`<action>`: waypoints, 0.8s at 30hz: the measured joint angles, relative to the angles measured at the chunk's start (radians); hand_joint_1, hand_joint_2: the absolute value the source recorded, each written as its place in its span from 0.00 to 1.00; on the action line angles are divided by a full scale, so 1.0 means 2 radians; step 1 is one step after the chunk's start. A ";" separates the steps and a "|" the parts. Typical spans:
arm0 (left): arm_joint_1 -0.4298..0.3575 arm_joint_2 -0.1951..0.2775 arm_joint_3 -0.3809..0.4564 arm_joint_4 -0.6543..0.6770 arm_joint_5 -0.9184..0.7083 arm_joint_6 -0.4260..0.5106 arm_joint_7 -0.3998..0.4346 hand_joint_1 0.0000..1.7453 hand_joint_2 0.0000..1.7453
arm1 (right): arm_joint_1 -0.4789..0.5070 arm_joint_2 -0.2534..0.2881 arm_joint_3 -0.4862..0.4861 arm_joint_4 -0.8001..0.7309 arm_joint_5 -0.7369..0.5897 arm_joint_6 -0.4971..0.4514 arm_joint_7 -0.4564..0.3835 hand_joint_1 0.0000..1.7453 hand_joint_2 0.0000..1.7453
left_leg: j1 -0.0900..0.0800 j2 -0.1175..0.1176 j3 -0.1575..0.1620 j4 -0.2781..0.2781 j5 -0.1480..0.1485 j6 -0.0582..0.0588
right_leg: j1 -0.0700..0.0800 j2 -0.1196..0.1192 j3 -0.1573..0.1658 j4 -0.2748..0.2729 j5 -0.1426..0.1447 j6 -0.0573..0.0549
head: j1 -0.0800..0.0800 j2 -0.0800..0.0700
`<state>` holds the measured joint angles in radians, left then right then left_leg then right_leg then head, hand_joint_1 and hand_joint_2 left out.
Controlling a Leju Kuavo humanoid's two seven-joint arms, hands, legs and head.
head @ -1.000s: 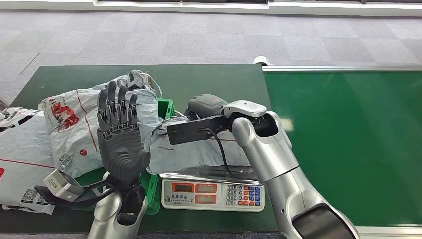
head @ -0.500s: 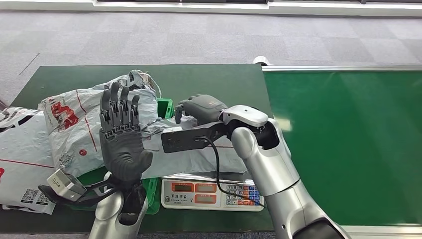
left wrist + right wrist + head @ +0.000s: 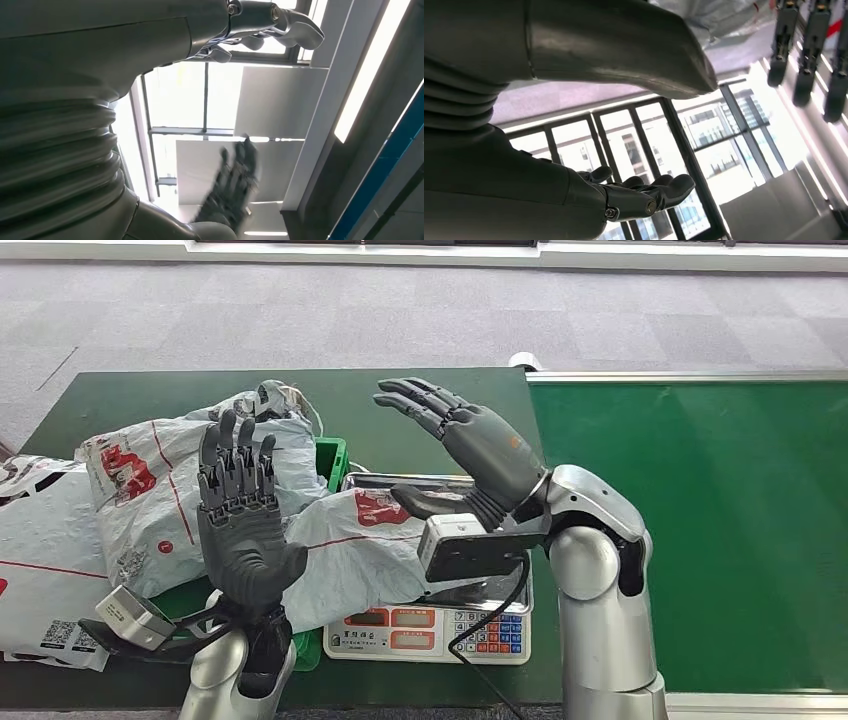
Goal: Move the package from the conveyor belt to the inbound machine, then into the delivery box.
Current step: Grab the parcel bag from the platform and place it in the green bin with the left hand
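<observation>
A grey plastic package (image 3: 365,545) with a red label lies on the scale (image 3: 430,628), the inbound machine at the table's front. Above it my right hand (image 3: 470,440) is raised, palm down and to the left, fingers spread, holding nothing. My left hand (image 3: 240,520) stands upright left of the package, palm toward the camera, fingers straight and apart, empty. The conveyor belt (image 3: 700,520) stretches out green on the right with nothing on it. In the left wrist view my right hand (image 3: 232,192) appears blurred against the ceiling. In the right wrist view my own thumb (image 3: 634,50) and fingers (image 3: 644,195) are apart.
A green box (image 3: 330,465) sits behind my left hand, piled with other grey and white packages (image 3: 150,480). More white packages (image 3: 40,560) lie at the table's left edge. The dark green table (image 3: 420,405) is bare at the back.
My right hand has let go of the package on the scale, lifted and opened with fingers spread. The package now lies flat. My left hand has hardly moved.
</observation>
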<state>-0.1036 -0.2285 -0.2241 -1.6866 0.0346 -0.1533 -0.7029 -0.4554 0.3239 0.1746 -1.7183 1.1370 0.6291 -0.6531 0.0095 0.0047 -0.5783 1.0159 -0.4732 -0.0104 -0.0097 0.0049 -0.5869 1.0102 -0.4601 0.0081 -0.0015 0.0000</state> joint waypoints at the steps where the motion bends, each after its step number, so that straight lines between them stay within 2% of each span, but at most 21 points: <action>1: 0.000 0.000 0.000 -0.002 -0.003 0.003 0.000 0.00 1.00 | 0.009 0.003 -0.008 -0.017 0.000 0.000 -0.004 0.00 0.00 | 0.000 0.000 0.000 0.000 0.000 0.000 | 0.000 0.000 0.000 0.000 0.000 0.000 | 0.000 0.000; 3: 0.000 0.000 0.000 -0.007 -0.017 0.015 0.000 0.00 1.00 | 0.022 0.008 -0.022 -0.046 0.007 0.000 -0.005 0.00 0.00 | 0.000 0.000 0.000 0.000 0.000 0.000 | 0.000 0.000 0.000 0.000 0.000 0.000 | 0.000 0.000; 5: -0.002 0.002 0.000 -0.010 -0.069 0.056 0.001 0.00 1.00 | 0.032 0.010 -0.033 -0.077 0.018 0.000 -0.003 0.00 0.00 | 0.000 0.001 0.000 0.000 0.000 0.000 | 0.000 0.001 0.000 0.000 0.000 0.000 | 0.000 0.000; 8: -0.018 0.008 -0.008 -0.005 -0.265 0.156 0.031 0.00 1.00 | 0.044 0.011 -0.047 -0.132 0.024 0.000 -0.003 0.00 0.00 | 0.000 0.001 0.000 0.000 0.000 0.000 | 0.000 0.001 0.000 0.000 0.000 0.000 | 0.000 0.000; 10: -0.040 0.015 -0.019 0.007 -0.414 0.181 0.075 0.00 1.00 | 0.049 0.011 -0.053 -0.164 0.017 0.000 -0.005 0.00 0.00 | 0.000 0.001 0.000 0.000 0.000 0.000 | 0.000 0.001 0.000 0.000 0.000 0.000 | 0.000 0.000; 13: -0.077 0.026 -0.041 0.044 -0.567 0.163 0.136 0.00 1.00 | 0.055 0.011 -0.061 -0.195 0.001 0.000 -0.007 0.00 0.00 | 0.000 0.003 0.001 0.000 0.000 0.000 | -0.001 0.002 0.000 0.000 0.001 0.000 | 0.000 0.000; 16: -0.125 0.036 -0.070 0.110 -0.668 0.118 0.177 0.00 1.00 | 0.059 0.010 -0.069 -0.208 -0.012 0.000 -0.007 0.00 0.00 | -0.001 0.004 0.001 0.000 0.000 0.000 | -0.001 0.003 0.000 0.000 0.001 0.000 | 0.000 0.000; 19: -0.156 0.042 -0.091 0.168 -0.691 0.099 0.182 0.00 1.00 | 0.060 0.009 -0.076 -0.213 -0.017 0.000 -0.006 0.00 0.00 | -0.001 0.006 0.001 0.000 0.000 0.000 | -0.001 0.005 -0.001 0.000 0.002 0.000 | 0.000 0.000; 24: -0.198 0.052 -0.112 0.254 -0.698 0.082 0.164 0.00 1.00 | 0.061 0.009 -0.082 -0.213 -0.016 0.000 -0.005 0.00 0.00 | -0.001 0.006 0.001 0.000 0.000 0.000 | -0.001 0.006 -0.001 0.000 0.002 0.000 | 0.000 0.000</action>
<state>-0.4990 -0.1251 -0.4489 -1.1778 -1.3612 0.0114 -0.3752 -0.3328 0.3421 0.0115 -2.1440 1.1046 0.6291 -0.6634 0.0084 0.0167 -0.5765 1.0162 -0.4730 -0.0104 -0.0108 0.0167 -0.5898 1.0102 -0.4559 0.0088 -0.0014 0.0000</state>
